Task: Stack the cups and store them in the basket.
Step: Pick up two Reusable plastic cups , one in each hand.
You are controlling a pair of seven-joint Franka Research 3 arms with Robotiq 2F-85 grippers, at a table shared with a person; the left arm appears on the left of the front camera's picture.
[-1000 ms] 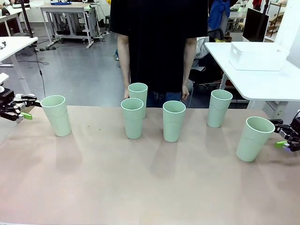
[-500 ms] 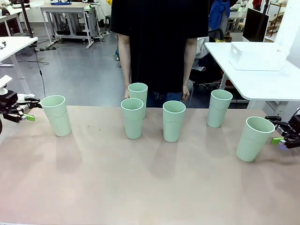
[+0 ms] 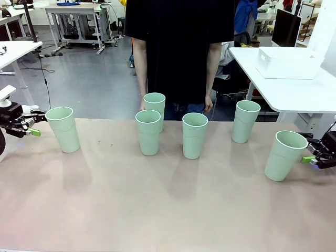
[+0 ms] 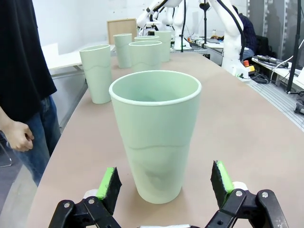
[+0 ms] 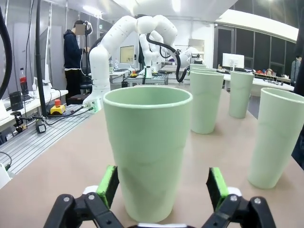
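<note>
Both spread, our left jaws face the leftmost cup [image 3: 63, 129] just ahead; our right jaws, the rightmost cup [image 3: 284, 156].

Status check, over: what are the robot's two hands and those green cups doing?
Left hand open, lined up on leftmost cup, not touching. Right hand open likewise at rightmost cup. Six cups upright, unstacked; basket on side table. Person at far side.

A pale brown surface [image 3: 168, 210] spans the foreground. Beyond it, a grey floor [image 3: 89, 79] runs back to white-framed work tables [image 3: 79, 11] at 11 o'clock. A white desk [image 3: 16, 50] juts in at 9 o'clock. Another white table [image 3: 283, 93] stands at 2 o'clock, with a dark monitor [image 3: 286, 26] behind it at 1 o'clock. Bright ceiling lights [image 5: 178, 4] shine overhead.
</note>
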